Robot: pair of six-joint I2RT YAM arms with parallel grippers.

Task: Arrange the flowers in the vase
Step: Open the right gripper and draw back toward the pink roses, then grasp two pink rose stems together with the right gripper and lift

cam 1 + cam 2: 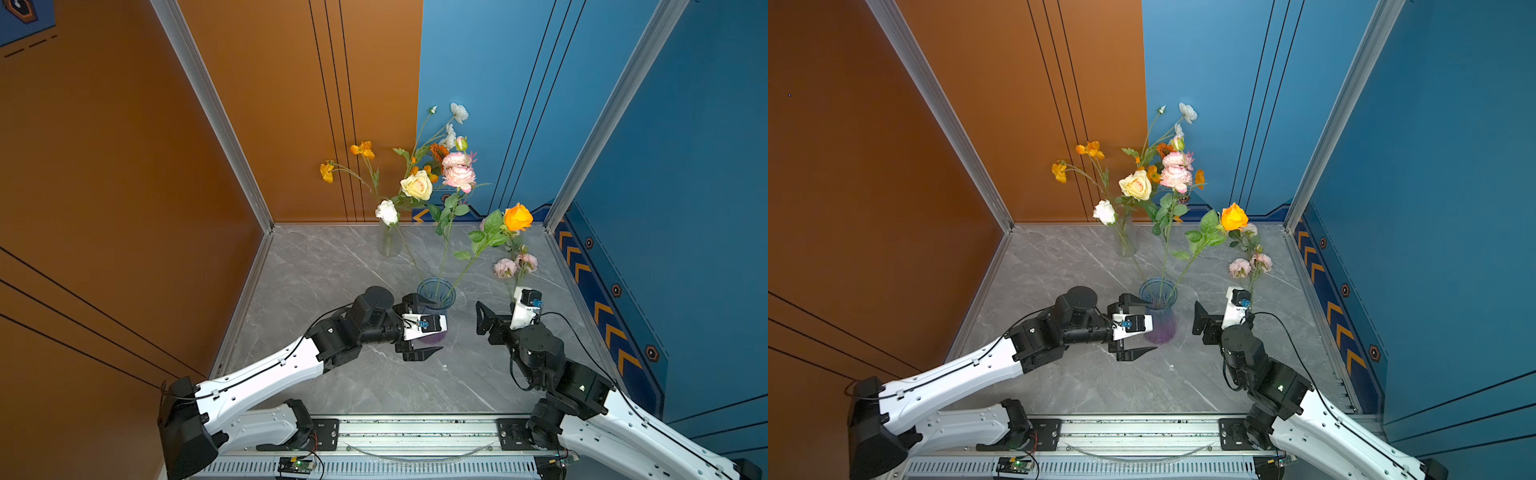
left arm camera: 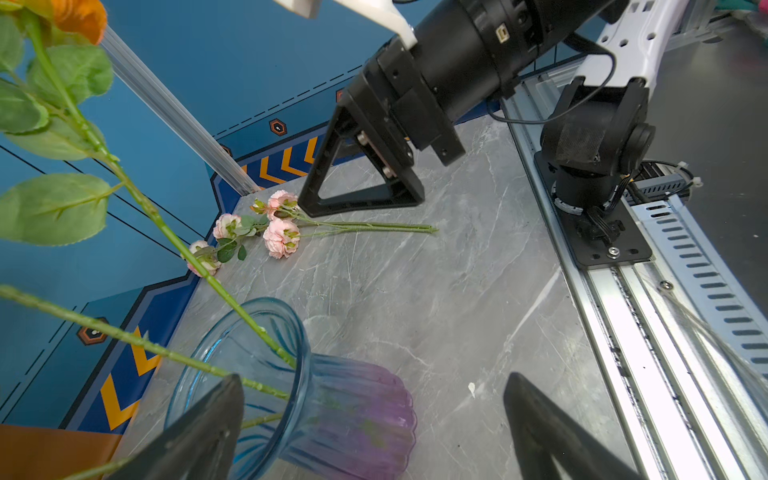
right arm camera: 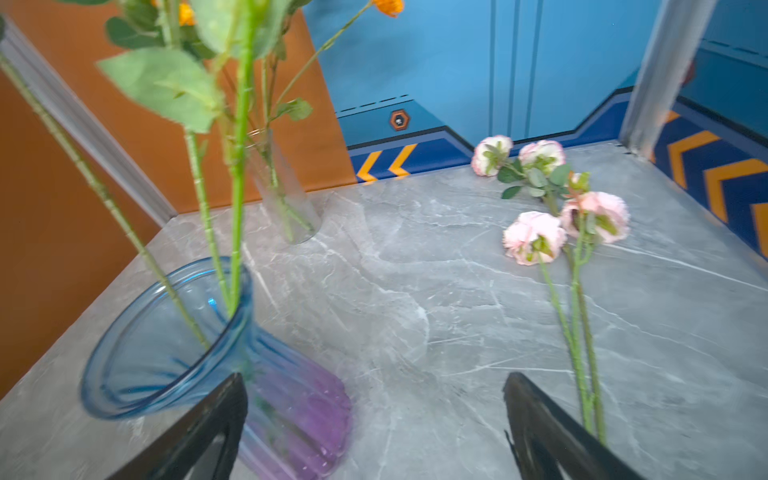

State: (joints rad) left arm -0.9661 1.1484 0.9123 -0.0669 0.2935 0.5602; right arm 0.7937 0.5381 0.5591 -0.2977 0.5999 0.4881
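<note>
Near edge: metal rail [image 1: 415,432] carrying both arm bases. Past it, grey marble table [image 1: 332,291].

Left gripper [image 1: 435,326]: jaws spread wide, 1 finger on either side of the blue-and-purple vase [image 1: 436,291]. In the left wrist view 1 finger overlaps the rim and the other stands clear of the glass. Nothing pinched.

That vase is upright, mid-table, holding 3 long stems: white rose [image 1: 387,212] leaning left, pink bloom [image 1: 458,174] near upright, orange rose [image 1: 518,217] leaning right.

Right gripper [image 3: 376,376]: jaws apart, empty, near the vase on its right. Pink spray [image 1: 515,266] lies flat on the table, right side, blooms toward the back wall. In the right wrist view its stem ends pass out of sight behind 1 finger.

Clear vase [image 1: 390,245] at the back, upright, with thin stems of small orange and white blooms. Cream rose [image 1: 417,185] sits above it, its stem lost in leaves, so I cannot tell which vase holds it.
</note>
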